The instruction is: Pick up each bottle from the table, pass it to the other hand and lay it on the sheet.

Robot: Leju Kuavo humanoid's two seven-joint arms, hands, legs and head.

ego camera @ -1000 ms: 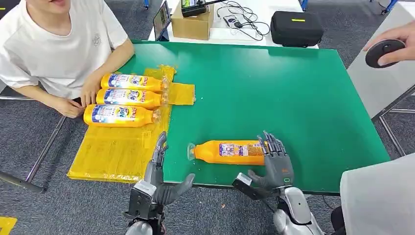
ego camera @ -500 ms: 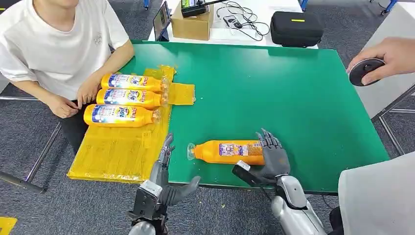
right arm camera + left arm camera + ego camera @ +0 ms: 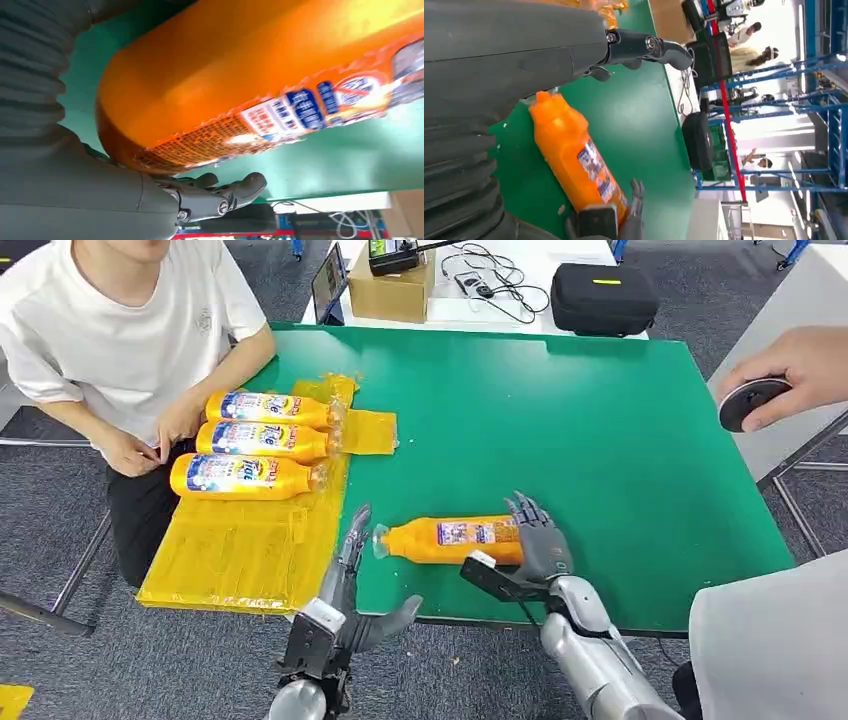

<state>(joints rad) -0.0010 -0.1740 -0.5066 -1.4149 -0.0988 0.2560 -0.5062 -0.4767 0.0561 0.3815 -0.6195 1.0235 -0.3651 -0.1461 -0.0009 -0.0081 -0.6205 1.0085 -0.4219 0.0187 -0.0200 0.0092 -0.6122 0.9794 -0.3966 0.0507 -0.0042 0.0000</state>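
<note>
Sideways on the table [image 3: 600,440], bottle [image 3: 450,540], cap toward sheet [image 3: 240,550].

Seated person in white shirt [image 3: 120,330], black case [image 3: 603,298], cardboard box [image 3: 392,288], another person's hand holding a dark disc [image 3: 752,402].

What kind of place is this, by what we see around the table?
Probably a robot test lab or workshop: blue metal racks behind, a side table with cables and a black case, and grey carpet.
</note>
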